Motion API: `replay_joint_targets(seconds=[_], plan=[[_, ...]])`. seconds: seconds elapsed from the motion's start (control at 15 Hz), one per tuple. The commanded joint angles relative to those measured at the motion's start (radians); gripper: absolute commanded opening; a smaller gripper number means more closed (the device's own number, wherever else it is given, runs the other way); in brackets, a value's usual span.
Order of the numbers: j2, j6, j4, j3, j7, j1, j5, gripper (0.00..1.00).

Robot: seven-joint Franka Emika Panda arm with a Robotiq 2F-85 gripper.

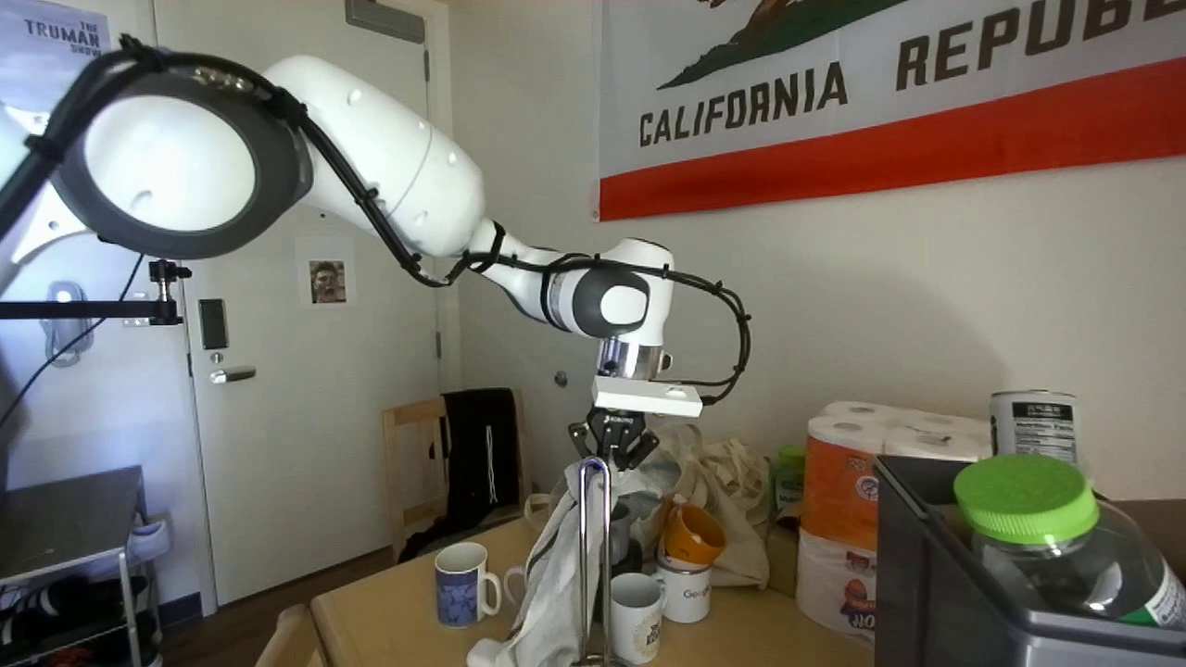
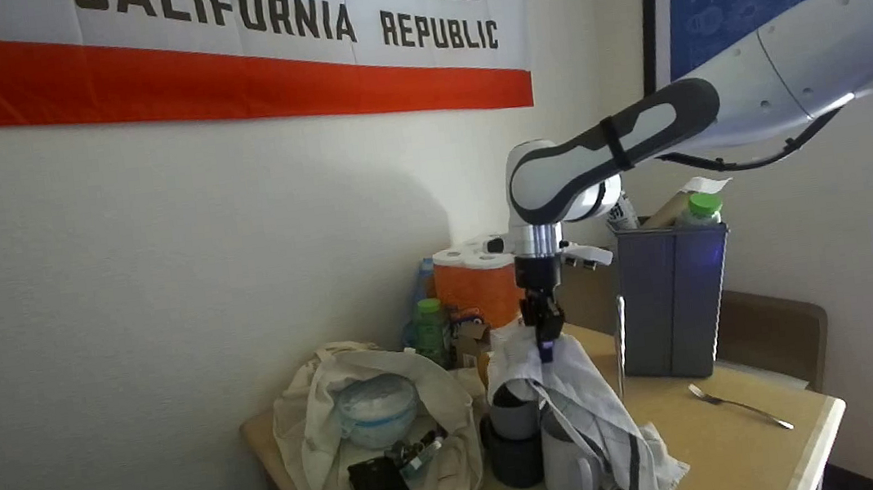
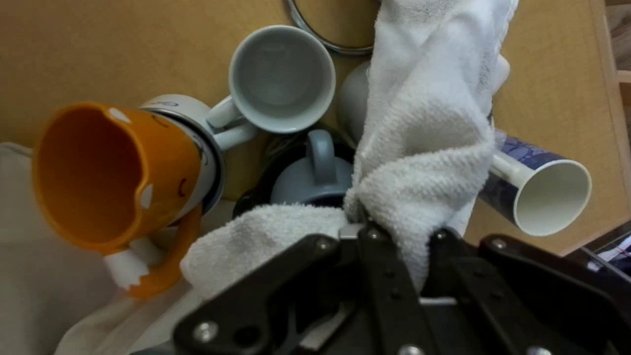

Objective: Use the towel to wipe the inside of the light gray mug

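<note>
The claw (image 3: 404,237) pinches the towel (image 3: 429,113), its cloth hanging by the mouth of the gray mug (image 2: 515,419), likely the target, atop a dark cup (image 2: 514,460); centre the bunched folds, lower gently, wipe lightly lest the stack topple.

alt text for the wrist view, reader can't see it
The gripper holds a bunched white towel over a tan table. At left an orange mug tilts; mid-frame are a white mug and a gray mug; at right, a blue-patterned mug.
</note>
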Motion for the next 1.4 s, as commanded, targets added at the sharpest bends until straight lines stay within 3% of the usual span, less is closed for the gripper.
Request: replay_joint_targets(seconds=[0.0,0.2,0.67,1.0,1.33], plan=[[-0.005,-0.015,0.075,-0.015,0.017,-0.009,0.031,0.03],[-0.009,0.016,0.111,-0.029,0.041,-0.016,0.036,0.03],[-0.032,0.302,0.088,-0.128,0.269,0.023,-0.113,0.03],[-0.025,0.475,0.056,-0.235,0.528,0.084,-0.356,0.03],[0.005,0.451,0.019,-0.369,0.866,0.159,-0.642,0.03]])
